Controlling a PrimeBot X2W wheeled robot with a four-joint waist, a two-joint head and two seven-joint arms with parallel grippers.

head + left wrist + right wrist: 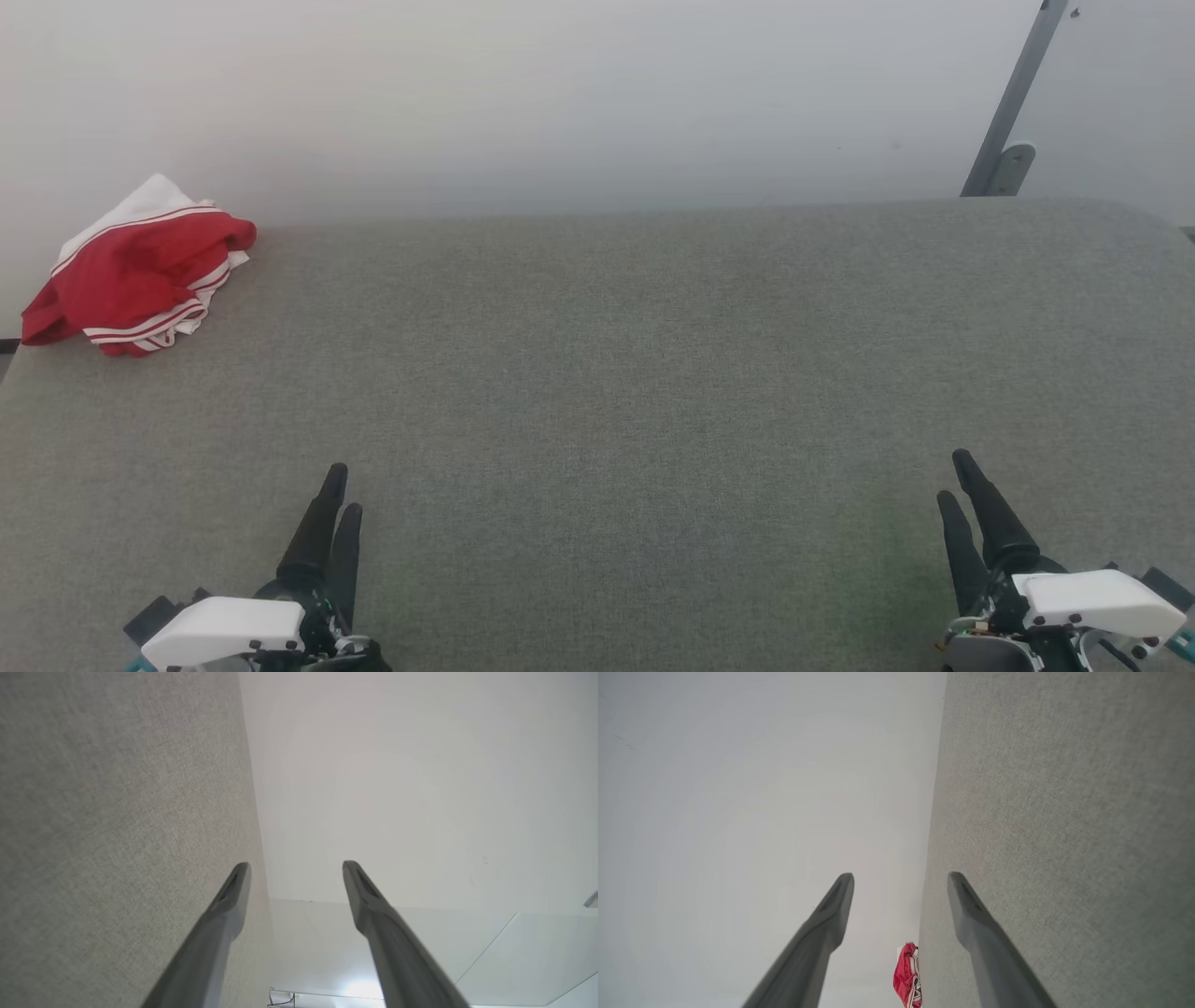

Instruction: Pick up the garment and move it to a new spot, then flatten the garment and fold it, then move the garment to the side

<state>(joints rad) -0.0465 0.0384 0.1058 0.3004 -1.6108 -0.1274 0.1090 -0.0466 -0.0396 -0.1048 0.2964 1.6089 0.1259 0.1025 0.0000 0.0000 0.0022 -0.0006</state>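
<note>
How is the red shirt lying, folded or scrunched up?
Scrunched up. The red shirt lies in a lumpy heap at the grey table's far left corner, its striped trim bunched.

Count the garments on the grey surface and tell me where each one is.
1. The red garment lies crumpled at the far left corner of the grey surface. The heap could hide a second piece; I cannot tell.

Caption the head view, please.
Crumpled red soft shirt with white red-striped trim at the far left corner of the grey fabric surface.
</note>
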